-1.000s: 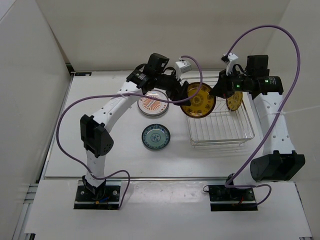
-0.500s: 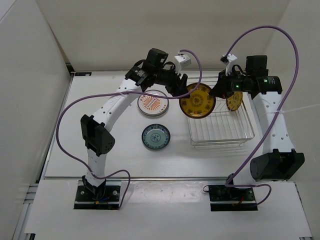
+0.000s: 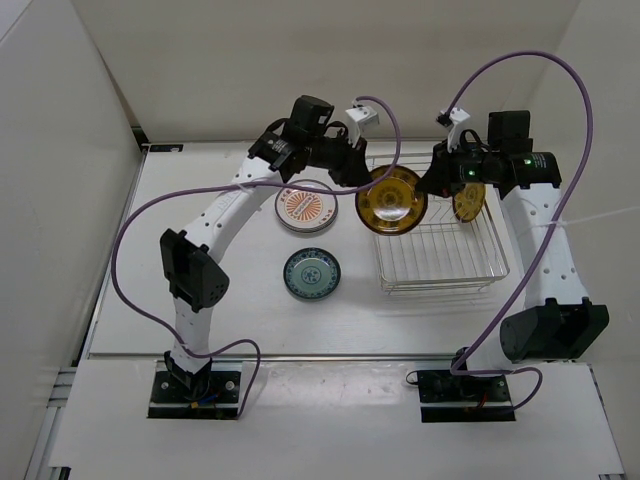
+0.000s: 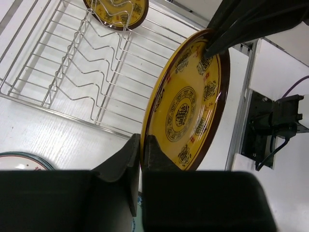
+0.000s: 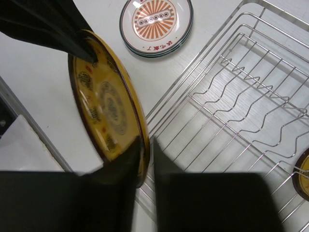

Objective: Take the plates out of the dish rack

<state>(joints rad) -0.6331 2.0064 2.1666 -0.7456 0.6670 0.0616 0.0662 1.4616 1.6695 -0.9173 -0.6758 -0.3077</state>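
Pinching yellow plate, left pincer, right pincer opposite

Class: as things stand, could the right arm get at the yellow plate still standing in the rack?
Probably not yet: the right tool is shut on the lifted yellow plate, which the left tool also grips. The racked plate stands close by, uncovered, so it looks reachable once that tool is free.

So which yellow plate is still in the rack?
The yellow plate at the dish rack's far right corner, standing in the wires. The other plate is held aloft between left gripper and right gripper.
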